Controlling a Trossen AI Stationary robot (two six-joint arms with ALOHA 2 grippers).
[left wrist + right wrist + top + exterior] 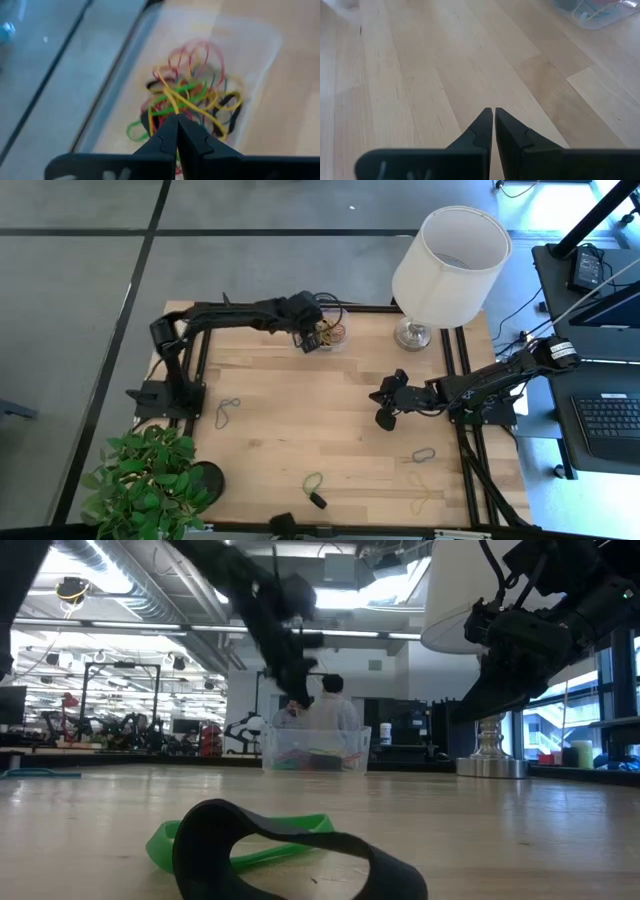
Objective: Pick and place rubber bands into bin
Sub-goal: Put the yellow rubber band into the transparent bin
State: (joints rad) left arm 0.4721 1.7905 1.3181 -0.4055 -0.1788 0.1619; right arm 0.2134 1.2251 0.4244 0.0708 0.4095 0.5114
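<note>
Worktop (300,410): This is the big wooden top where we work. It holds the bin, a lamp and some loose bands.
Lamp (450,265): It stands just beside the bin, so we keep our left arm away from its white shade.
Bin (330,337): The small clear box sits at the far edge of the worktop. A heap of rubber bands (192,97) already lies inside it.
Left gripper (176,120): It hangs right over the bin with its fingers pressed together. A yellow band seems caught at the tips, but we cannot be sure. We think this is the drop step, so we should open the fingers wide, low over the heap.
Right gripper (493,114): It waits over bare wood in the middle, fingers closed on nothing.
Loose bands: A grey one (227,413) lies near the left arm's base. A green one (314,482) touches a small black piece near the front edge.
</note>
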